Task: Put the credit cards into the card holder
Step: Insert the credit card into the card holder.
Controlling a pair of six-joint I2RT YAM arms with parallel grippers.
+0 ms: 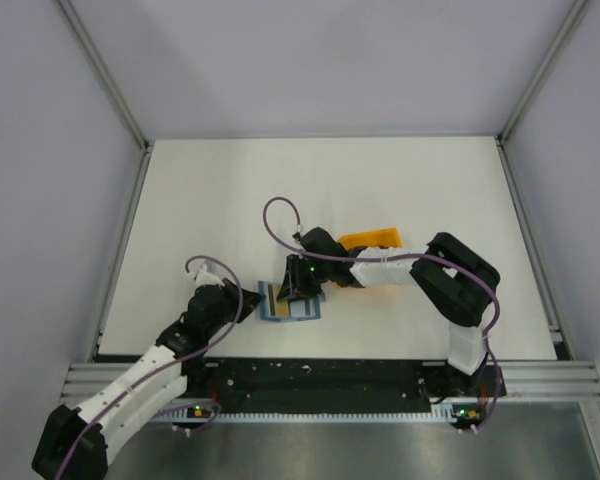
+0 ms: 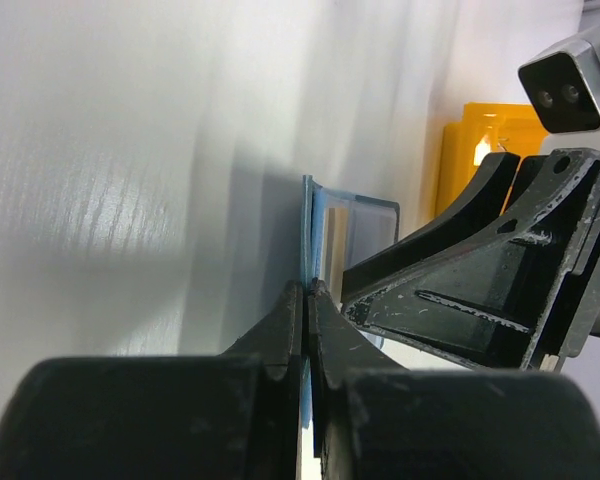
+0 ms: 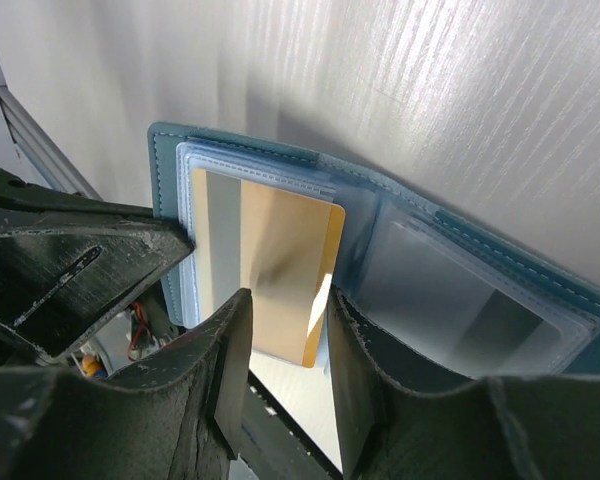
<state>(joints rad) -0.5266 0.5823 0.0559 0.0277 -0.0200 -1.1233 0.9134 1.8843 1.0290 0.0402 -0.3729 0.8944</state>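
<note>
The card holder (image 1: 288, 311) is found lying open on the table (image 1: 230, 200), near the front edge, with the orange rack (image 1: 372, 240) close by. Its left edge is pinched between the pressed-together fingers of the left gripper (image 2: 307, 298). One tan credit card (image 3: 280, 250) is seen partly seated in the pocket on the clamped side, one end projecting. The right gripper (image 3: 287, 305) is held over that end, fingers spread; contact with the card cannot be determined
</note>
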